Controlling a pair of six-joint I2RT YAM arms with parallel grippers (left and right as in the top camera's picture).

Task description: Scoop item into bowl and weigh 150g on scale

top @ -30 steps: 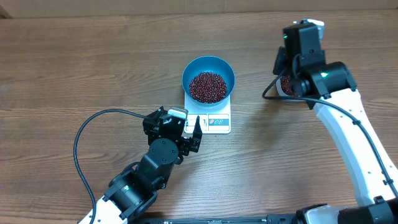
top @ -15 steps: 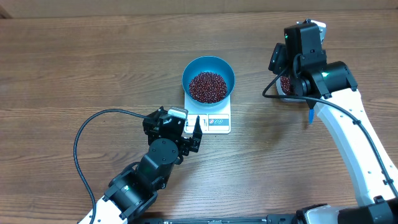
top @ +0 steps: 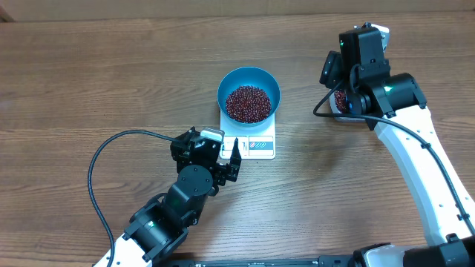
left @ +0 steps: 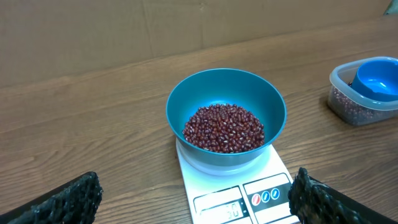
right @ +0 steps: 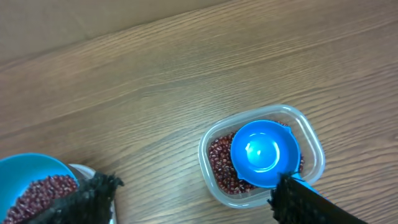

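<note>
Blue bowl (left: 186, 102) on scale (left: 277, 177), ahead of left gripper (left: 196, 193)

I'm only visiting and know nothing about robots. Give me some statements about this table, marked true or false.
1. The blue bowl stands on the white scale. True.
2. The bowl is empty. False: it holds red-brown beans.
3. The small blue scoop lies in the clear tub. True.
4. The right gripper is clamping the scoop. False: its jaws stand wide open, and the scoop rests in the tub.
5. The left gripper is shut. False: its jaws stand wide open, facing the scale.
</note>
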